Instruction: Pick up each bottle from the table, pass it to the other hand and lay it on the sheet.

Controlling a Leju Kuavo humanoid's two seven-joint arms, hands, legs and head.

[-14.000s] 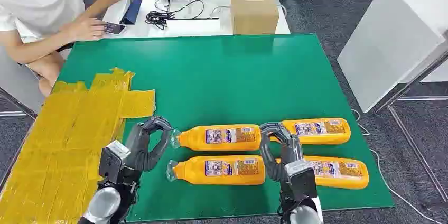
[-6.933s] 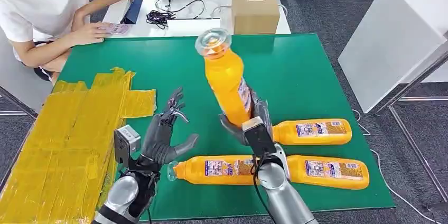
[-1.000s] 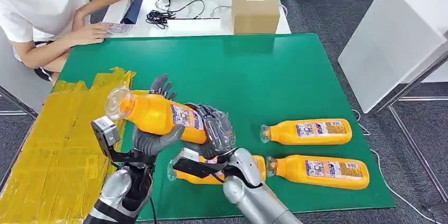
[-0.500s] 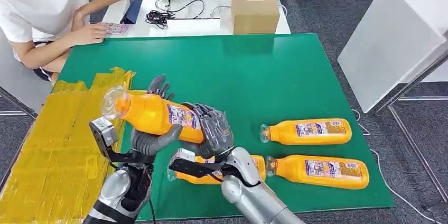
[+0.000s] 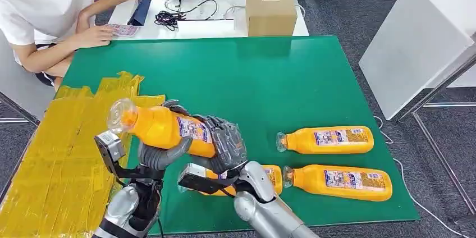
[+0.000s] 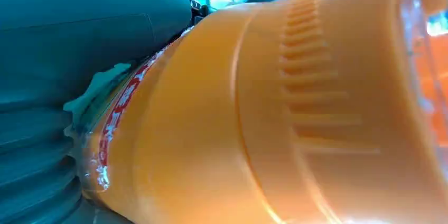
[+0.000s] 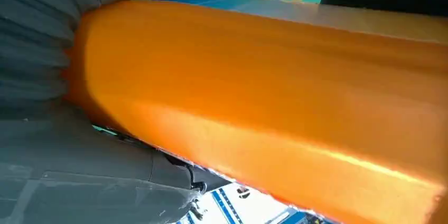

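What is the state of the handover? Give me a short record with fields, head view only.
held bottle: orange, raised, tilted, cap toward the yellow sheet
left hand: fingers wrapped around the held bottle
right hand: grips the same bottle's base end
bottles on table: three, lying on the green table
sheet: no bottle on it

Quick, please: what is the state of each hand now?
Left hand: grips the raised bottle.
Right hand: also grips that bottle.
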